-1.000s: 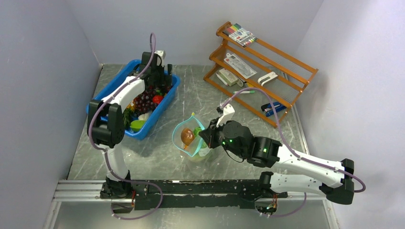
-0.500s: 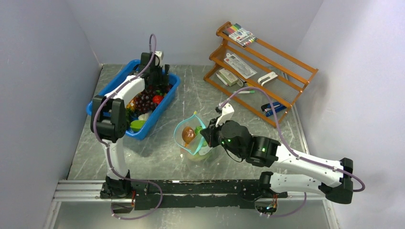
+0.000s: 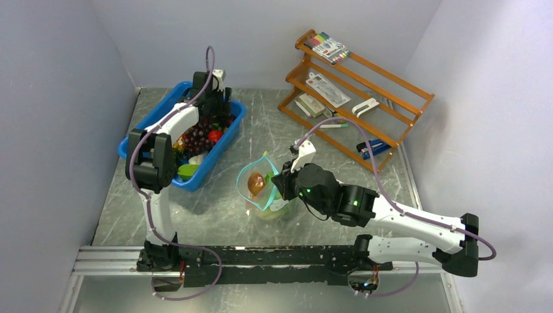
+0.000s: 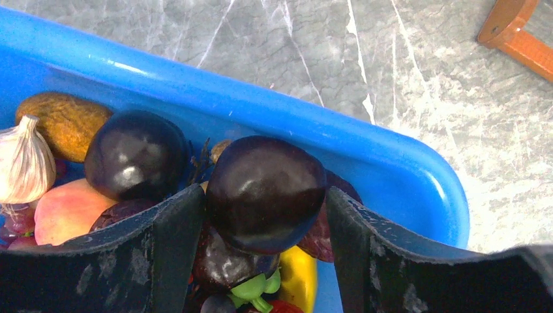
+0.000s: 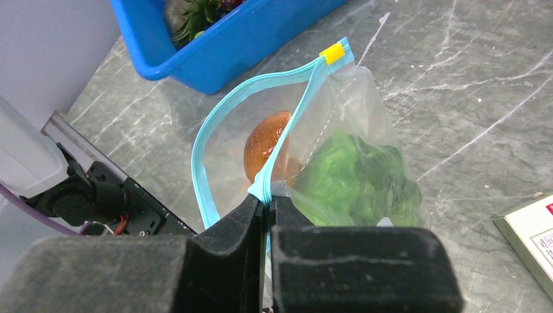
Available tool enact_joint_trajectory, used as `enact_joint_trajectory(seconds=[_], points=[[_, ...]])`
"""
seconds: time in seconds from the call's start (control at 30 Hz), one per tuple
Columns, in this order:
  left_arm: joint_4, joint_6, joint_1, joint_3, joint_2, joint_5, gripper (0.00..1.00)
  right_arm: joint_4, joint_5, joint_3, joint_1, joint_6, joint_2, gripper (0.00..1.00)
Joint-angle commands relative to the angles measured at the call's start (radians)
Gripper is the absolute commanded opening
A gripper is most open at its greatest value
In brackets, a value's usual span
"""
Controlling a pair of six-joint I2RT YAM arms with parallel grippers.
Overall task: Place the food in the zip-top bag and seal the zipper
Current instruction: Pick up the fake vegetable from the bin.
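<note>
Clear bag (image 5: 365, 98) holds one green lettuce (image 5: 358, 176), one brown fruit (image 5: 264, 147).

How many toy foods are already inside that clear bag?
2 visible: a brown round fruit just inside the mouth of the clear bag, and green lettuce beside it, deeper in. More may be hidden behind the right gripper pinching the bag's rim.

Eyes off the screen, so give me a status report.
Left gripper straddling dark fruit in blue bin, grip unconfirmed. Right gripper shut on zipper, zip-top bag open, brown fruit and lettuce inside. No obstruction.
</note>
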Motion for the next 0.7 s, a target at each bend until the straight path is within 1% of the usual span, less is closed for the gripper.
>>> enact_joint_trajectory(seconds=[0.0, 0.07, 0.13, 0.3, 0.47, 0.67], points=[[0.021, 0.011, 0.008, 0.052, 0.025, 0.050, 0.64, 0.044, 0.016, 0.025, -0.005, -0.008, -0.009, 0.00], [0.024, 0.010, 0.008, 0.051, 0.021, 0.063, 0.59, 0.045, 0.016, 0.020, -0.005, 0.001, -0.017, 0.00], [0.014, 0.011, 0.008, 0.058, 0.017, 0.073, 0.57, 0.047, 0.013, 0.014, -0.005, 0.008, -0.029, 0.00], [-0.047, 0.005, 0.008, 0.081, 0.010, 0.065, 0.46, 0.046, -0.007, 0.014, -0.005, 0.014, -0.041, 0.00], [-0.061, -0.021, 0.008, 0.030, -0.041, 0.071, 0.40, 0.034, -0.040, 0.025, -0.005, 0.016, -0.025, 0.00], [-0.088, -0.070, 0.008, -0.047, -0.130, 0.101, 0.37, 0.035, -0.062, 0.006, -0.005, 0.038, -0.032, 0.00]])
